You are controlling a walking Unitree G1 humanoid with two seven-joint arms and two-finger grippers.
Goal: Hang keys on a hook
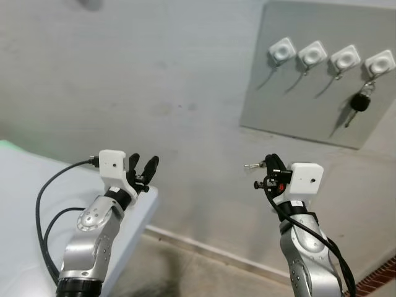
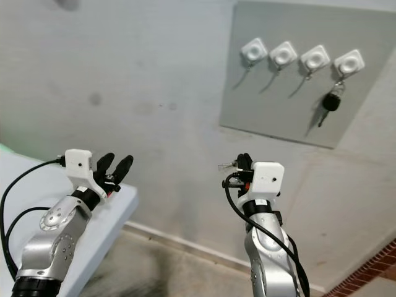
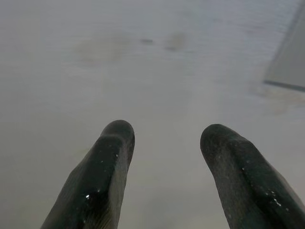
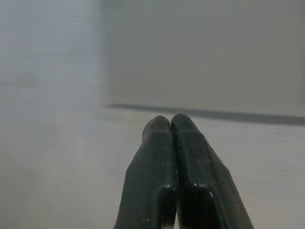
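A grey board [image 1: 291, 93] on the wall carries a row of white hooks [image 1: 313, 54]. A black-headed key [image 1: 359, 101] hangs from the rightmost hook [image 1: 379, 63]; the other hooks are bare. My right gripper [image 1: 270, 159] is raised below and left of the board, well apart from it. Its fingers [image 4: 190, 157] are pressed shut, and a small silver key is held between them. My left gripper [image 1: 142, 165] is held up further left, facing the bare wall. It is open, with nothing between its fingers [image 3: 109, 162].
A white table [image 1: 25, 185] stands at the lower left, under my left arm. The plain grey wall [image 1: 154, 93] fills the middle. A pale skirting [image 1: 210, 250] runs along the wall's foot, and red brick [image 1: 377, 278] shows at the bottom right.
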